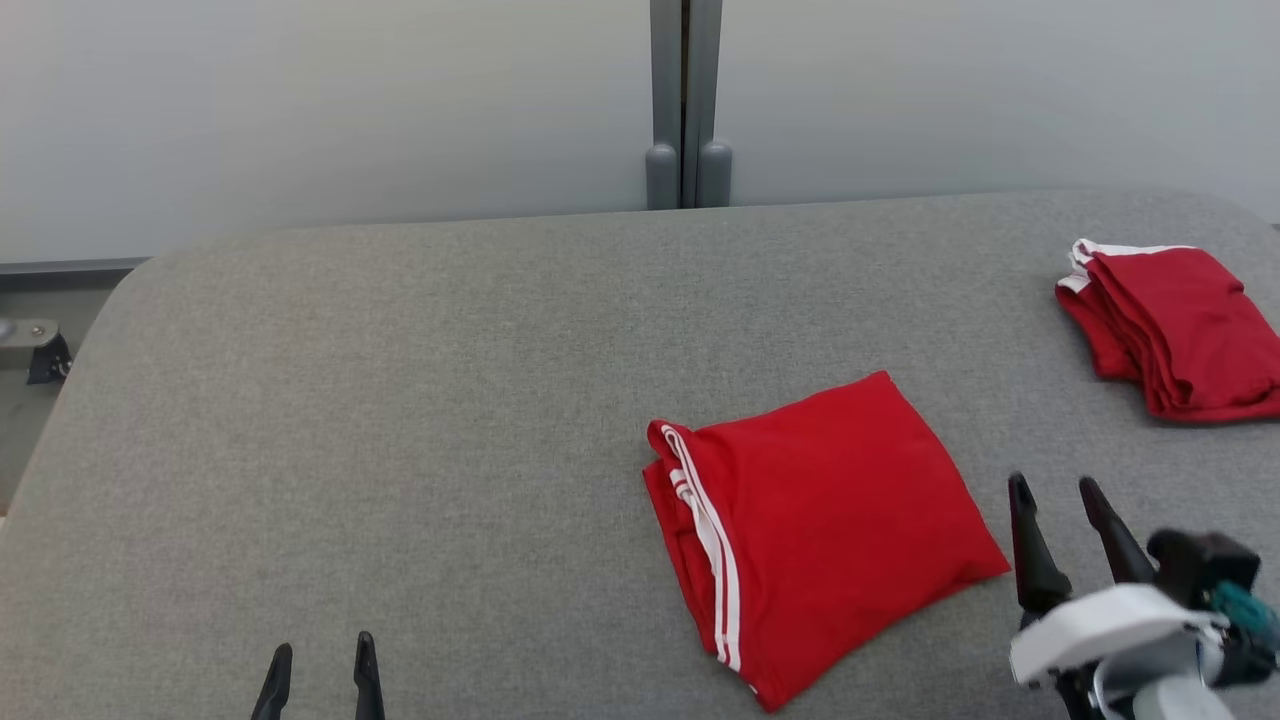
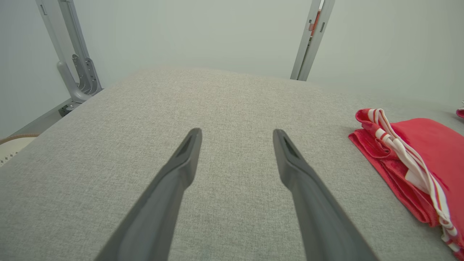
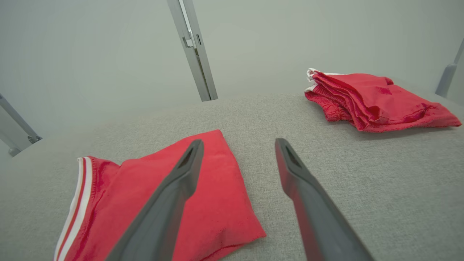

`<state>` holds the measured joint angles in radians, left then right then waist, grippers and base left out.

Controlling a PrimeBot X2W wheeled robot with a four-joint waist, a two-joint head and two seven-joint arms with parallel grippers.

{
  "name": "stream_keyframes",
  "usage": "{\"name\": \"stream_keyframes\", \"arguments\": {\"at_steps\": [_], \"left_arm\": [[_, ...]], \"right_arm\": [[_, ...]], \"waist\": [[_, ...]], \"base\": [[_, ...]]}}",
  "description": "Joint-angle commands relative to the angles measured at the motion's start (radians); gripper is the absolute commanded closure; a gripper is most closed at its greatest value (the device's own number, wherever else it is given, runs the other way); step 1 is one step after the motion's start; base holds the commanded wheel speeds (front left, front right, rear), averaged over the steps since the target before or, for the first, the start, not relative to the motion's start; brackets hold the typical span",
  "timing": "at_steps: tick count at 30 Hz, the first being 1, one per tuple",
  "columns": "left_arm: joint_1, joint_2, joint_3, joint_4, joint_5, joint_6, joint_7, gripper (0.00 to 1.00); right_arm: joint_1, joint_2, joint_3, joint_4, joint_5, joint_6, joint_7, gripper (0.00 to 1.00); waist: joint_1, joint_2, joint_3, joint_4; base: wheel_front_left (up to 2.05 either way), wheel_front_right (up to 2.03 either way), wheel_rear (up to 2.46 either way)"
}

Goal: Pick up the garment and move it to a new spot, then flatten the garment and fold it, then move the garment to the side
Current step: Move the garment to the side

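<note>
- Head view: a folded red garment point(image 1: 820, 530) with white stripes is seen lying flat on the grey bench point(image 1: 400, 400).
- The right claw point(image 1: 1053, 485) is poised just beside the garment's right edge. Its fingers are parted and empty and point away from the robot, and its pale wrist is angled in from the near right.
- The left claw point(image 1: 323, 645) is poised well to the garment's left, over bare bench, its fingers spread wide with nothing gripped.
- A second folded red pile point(image 1: 1175, 330) is seen beyond the garment, to its right.
</note>
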<state>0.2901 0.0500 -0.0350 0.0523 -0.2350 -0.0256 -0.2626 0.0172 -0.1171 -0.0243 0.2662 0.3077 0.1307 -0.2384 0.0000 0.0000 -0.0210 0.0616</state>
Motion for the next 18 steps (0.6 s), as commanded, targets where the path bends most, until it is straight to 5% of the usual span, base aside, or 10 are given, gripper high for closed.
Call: {"name": "stream_keyframes", "arguments": {"at_steps": [1,11,18], "left_arm": [[-0.009,0.002,-0.001,0.001,0.007,-0.001,-0.002,0.00],[-0.089,0.002,-0.028,0.012,-0.006,-0.020,-0.002,0.00],[-0.126,0.002,-0.049,0.028,-0.019,-0.020,-0.002,0.00]], "right_arm": [[-0.071,-0.021,0.016,0.010,0.031,0.000,0.045,0.00],[-0.419,-0.101,0.063,0.207,-0.012,-0.001,0.552,0.00],[-0.482,-0.085,0.072,0.370,-0.044,-0.001,0.663,0.00]], "waist": [[0.0000,0.0000,0.014,0.000],[0.0000,0.0000,0.119,0.037],[0.0000,0.0000,0.156,0.079]], "base": [[0.00,0.00,0.00],[0.00,0.00,0.00],[0.00,0.00,0.00]]}}
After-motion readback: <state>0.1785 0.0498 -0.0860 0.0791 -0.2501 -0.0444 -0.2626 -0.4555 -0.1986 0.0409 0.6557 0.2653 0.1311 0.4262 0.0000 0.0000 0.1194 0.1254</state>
